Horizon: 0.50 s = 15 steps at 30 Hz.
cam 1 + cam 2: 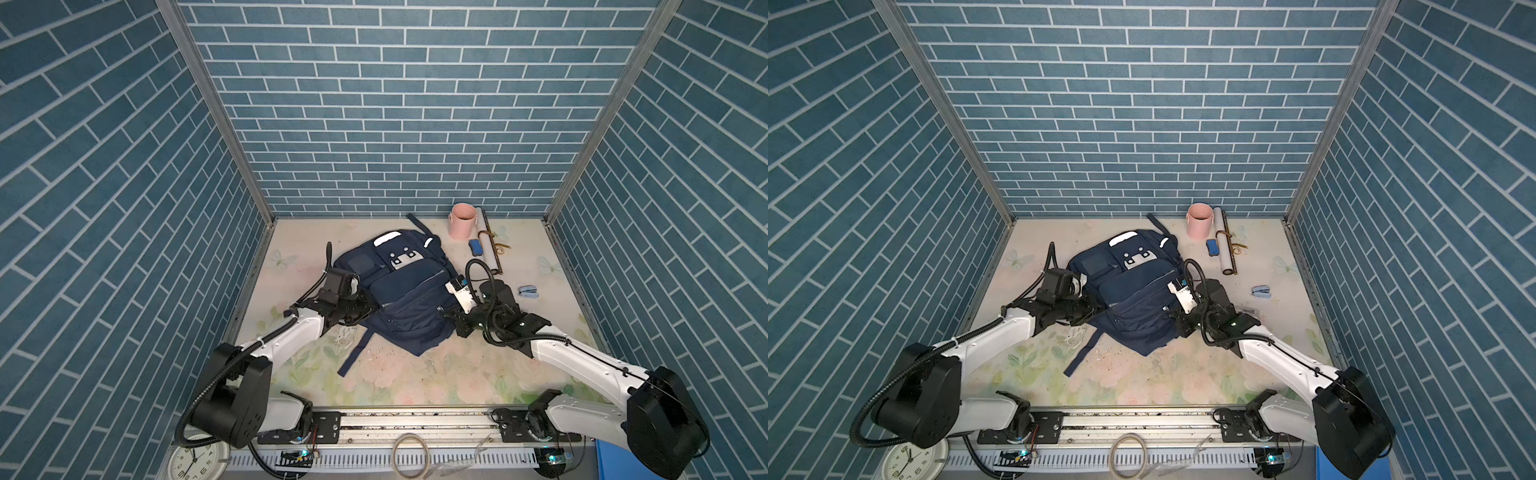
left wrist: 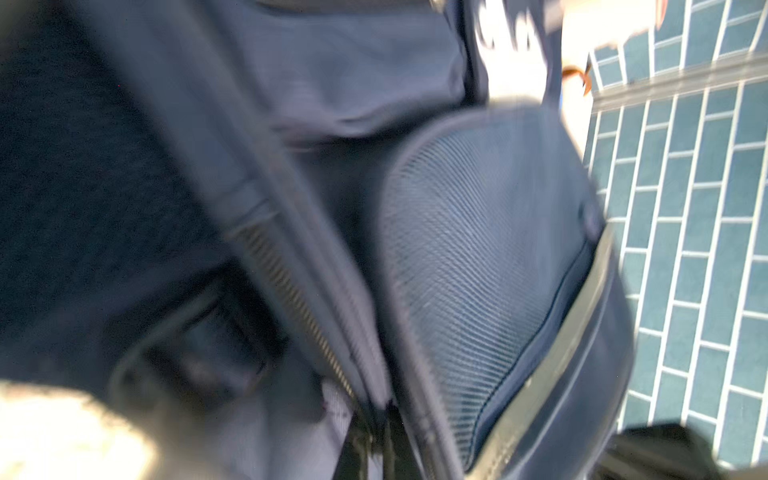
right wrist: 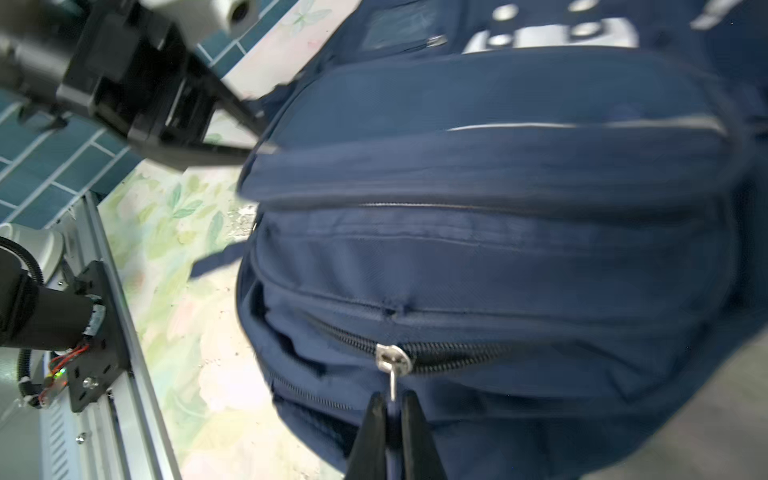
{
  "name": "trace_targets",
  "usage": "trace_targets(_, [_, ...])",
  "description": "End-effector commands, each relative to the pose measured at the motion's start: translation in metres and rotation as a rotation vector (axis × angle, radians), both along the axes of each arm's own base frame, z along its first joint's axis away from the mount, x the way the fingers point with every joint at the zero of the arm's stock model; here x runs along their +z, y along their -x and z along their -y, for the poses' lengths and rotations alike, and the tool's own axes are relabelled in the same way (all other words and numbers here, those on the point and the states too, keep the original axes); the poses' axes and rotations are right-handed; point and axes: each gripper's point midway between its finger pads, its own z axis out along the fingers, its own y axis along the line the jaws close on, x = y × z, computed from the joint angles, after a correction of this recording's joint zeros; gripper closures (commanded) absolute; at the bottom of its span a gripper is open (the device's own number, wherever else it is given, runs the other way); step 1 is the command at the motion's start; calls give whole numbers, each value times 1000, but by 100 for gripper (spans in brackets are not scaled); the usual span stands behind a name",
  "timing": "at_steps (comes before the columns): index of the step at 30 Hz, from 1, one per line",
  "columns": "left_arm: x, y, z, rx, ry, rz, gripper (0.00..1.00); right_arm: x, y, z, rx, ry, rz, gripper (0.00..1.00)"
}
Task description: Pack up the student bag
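In both top views the student bag (image 1: 409, 291) (image 1: 1136, 286), soft navy fabric with grey reflective strips, lies front-up in the middle of the floral counter (image 1: 415, 374). Its long axis runs near to far, with the white dotted-patch end toward the back wall. The left gripper (image 1: 370, 309) meets its left edge and the right gripper (image 1: 452, 319) its right edge.

The left wrist view is blurred, showing ribbed mesh padding (image 2: 478, 249) and zipper teeth (image 2: 291, 299). I cannot tell how wide that gripper stands.

In the right wrist view the right gripper's black jaws pinch the metal zipper pull (image 3: 392, 374).
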Motion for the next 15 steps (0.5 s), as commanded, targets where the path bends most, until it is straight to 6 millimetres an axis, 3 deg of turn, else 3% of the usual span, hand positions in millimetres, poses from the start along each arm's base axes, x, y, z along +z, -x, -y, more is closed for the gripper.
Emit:
trace_targets(1, [13,-23,-23,22,-65,52,65,18,-5,-20,-42,-77,11,100])
trace_targets(3, [14,-20,-26,55,-62,47,56,16,-4,-28,-31,-66,6,100])
trace_targets(7, [24,6,-23,170,38,46,40,8,-5,-34,-32,-42,-15,100])
trace_targets(11, [46,29,5,233,158,105,35,3,-3,-36,-30,-32,-23,100])
trace_targets(15, [50,44,37,245,253,82,35,-1,-3,-35,-34,-24,-22,100])
